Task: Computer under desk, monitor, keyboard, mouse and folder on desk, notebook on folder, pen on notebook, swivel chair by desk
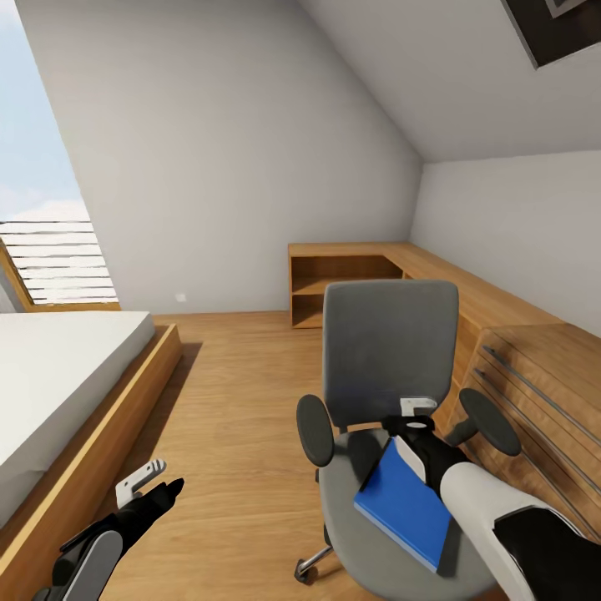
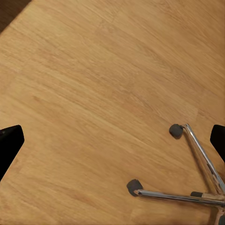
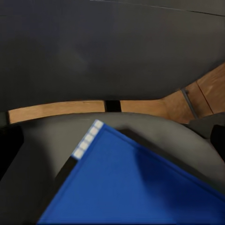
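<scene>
Folder: flat bright blue rectangular folder (image 1: 402,503) lies on the grey padded swivel chair (image 1: 390,355) seat.
Handling: probably light, stiff, slippery; take an overhanging edge.
Right gripper (image 1: 415,434): over the folder's far corner; opening indiscernible.
Left gripper (image 1: 152,482): spread, empty, above floor.

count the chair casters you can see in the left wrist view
2 for sure: one caster at the tip of the upper chrome leg, one caster at the tip of the lower leg. The rest of the swivel chair base runs out of that view, so others may be hidden.
</scene>
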Available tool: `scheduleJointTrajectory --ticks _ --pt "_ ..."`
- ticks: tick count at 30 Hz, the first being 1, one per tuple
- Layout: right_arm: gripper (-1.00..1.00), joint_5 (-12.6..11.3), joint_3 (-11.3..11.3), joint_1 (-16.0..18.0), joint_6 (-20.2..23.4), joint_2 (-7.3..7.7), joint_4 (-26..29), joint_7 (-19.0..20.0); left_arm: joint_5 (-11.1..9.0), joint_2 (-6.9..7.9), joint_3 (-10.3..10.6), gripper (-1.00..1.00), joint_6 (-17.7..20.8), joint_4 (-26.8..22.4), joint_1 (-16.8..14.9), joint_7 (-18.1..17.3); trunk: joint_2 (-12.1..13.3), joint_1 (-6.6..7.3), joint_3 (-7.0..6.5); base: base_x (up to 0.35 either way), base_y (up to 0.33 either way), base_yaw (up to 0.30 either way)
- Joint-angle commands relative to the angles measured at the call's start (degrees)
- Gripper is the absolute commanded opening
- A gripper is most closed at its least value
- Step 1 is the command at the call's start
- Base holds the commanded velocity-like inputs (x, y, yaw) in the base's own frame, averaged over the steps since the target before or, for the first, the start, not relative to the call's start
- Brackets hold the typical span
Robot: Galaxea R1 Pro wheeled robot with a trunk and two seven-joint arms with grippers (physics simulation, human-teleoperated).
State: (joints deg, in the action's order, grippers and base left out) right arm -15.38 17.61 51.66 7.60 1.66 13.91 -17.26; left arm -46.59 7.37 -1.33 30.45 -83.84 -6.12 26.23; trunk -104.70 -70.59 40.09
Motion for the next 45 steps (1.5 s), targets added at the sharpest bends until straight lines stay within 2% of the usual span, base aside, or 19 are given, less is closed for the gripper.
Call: scheduleJointTrajectory --ticks 1,24,41,45 --pt "1.00 -0.4 0.5 0.0 0.1 0.07 -0.2 -0.2 -0.6 0.01 0.0 1.00 0.1 -0.1 0.0 0.5 0.0 0.01 0.06 0.000 0.000 0.000" --pt "1.00 -0.4 0.6 0.0 -2.3 0.71 -1.8 0.3 -0.6 0.01 0.1 1.00 0.0 -0.1 0.0 0.4 0.0 0.01 0.06 0.071 0.000 0.000" --pt "1.00 -0.3 0.6 0.0 -1.6 0.71 -1.9 0.4 -0.7 -0.07 0.1 1.00 0.1 -1.8 0.0 0.5 0.0 0.01 0.06 0.001 0.000 0.000" --pt "1.00 -0.3 0.6 0.0 -1.6 0.70 -1.9 0.4 -0.7 -0.07 0.1 1.00 0.1 -2.1 0.0 0.5 -1.6 -0.87 0.78 0.000 0.000 0.000"
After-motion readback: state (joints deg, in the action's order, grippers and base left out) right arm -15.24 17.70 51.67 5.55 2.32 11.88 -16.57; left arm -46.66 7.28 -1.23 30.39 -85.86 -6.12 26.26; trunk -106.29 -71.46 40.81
